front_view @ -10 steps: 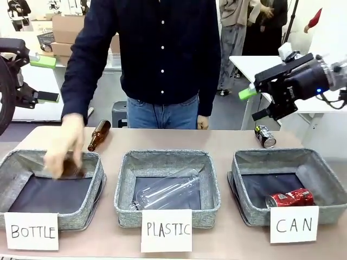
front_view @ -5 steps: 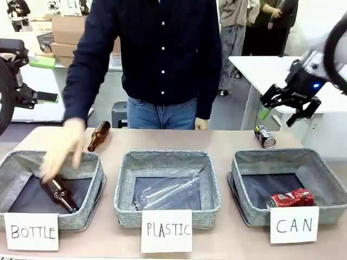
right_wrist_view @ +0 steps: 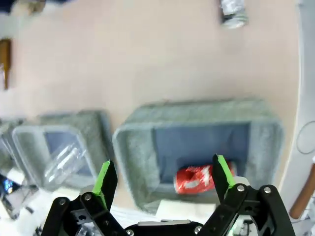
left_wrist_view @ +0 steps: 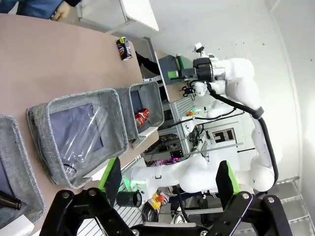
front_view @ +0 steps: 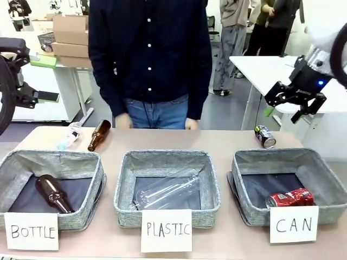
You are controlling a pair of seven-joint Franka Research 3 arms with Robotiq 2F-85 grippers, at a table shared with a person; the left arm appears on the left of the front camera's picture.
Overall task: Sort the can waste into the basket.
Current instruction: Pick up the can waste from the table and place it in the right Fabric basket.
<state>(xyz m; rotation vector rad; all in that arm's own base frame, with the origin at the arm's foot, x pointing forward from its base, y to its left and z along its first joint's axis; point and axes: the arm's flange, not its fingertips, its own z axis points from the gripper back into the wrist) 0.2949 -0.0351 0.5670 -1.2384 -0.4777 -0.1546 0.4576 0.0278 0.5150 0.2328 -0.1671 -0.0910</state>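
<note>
- The red can (front_view: 290, 198) lies on its side, dented, inside the CAN basket (front_view: 271, 154), at the near right corner on the dark lining, just behind the white "CAN" card (front_view: 294, 224).
- The black and silver can (front_view: 265, 136) lies on its side on the table (front_view: 179, 140), just beyond the far rim of that basket and apart from it.
- The right gripper (front_view: 282, 114) hangs in the air above the far right of the table, higher than the black and silver can and a little to its right. Its jaws stand wide and hold nothing.
- The right wrist view looks down on the CAN basket from above, with the red can low in the frame and the other can near the top edge.
- The left gripper (front_view: 46, 79) is raised at the left edge, off the table. Its jaws are spread wide and are empty.
- The middle basket, carded "PLASTIC" (front_view: 166, 230), holds a clear plastic bottle (front_view: 168, 192) lying down.
- The left basket, carded "BOTTLE" (front_view: 31, 231), holds a brown glass bottle (front_view: 51, 193). A second brown bottle (front_view: 99, 135) lies on the table behind it, beside a small clear crumpled item (front_view: 68, 135) that cannot be made out.
- A person in a dark shirt (front_view: 152, 49) stands at the far side, both hands low at the table edge.
</note>
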